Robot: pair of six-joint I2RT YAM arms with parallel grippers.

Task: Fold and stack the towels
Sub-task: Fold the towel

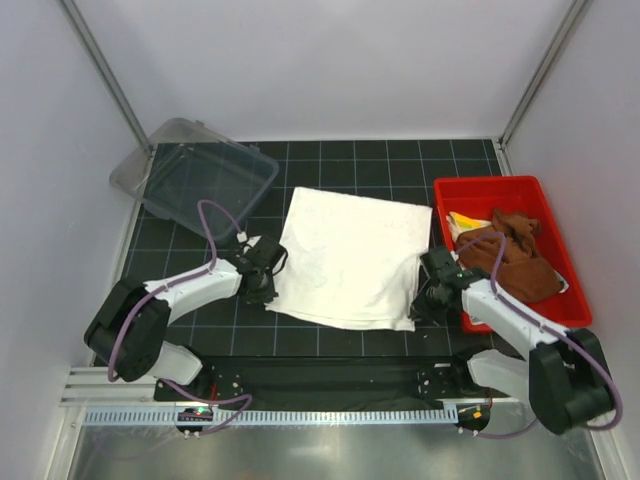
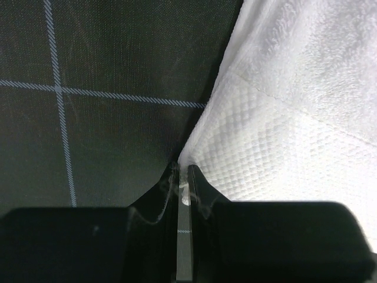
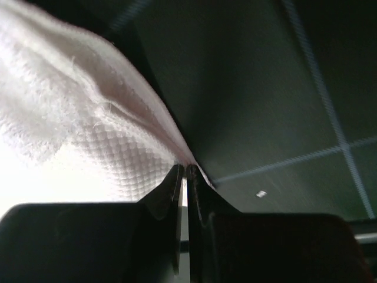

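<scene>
1. The white towel (image 1: 350, 255) lies spread flat in the middle of the worktop (image 1: 330, 345), a rough square set slightly askew to the grid lines.
2. The left claw (image 2: 184, 171) is at the towel's left edge, close to the near corner. Its jaws are almost together, pinching the waffle-textured hem between them.
3. The right claw (image 3: 184, 170) is at the opposite edge, close to the near right corner. Its jaws are just as narrow and grip the towel's hem, which lifts a little off the worktop there.
4. A brown towel (image 1: 510, 255) sits crumpled in a red bin (image 1: 490, 183), and a yellow towel (image 1: 462, 222) shows beside it at the bin's far left.
5. The red bin stands just to the right of the white towel.
6. A clear tub (image 1: 195, 170) rests at the far left corner of the worktop, apart from the towel.
</scene>
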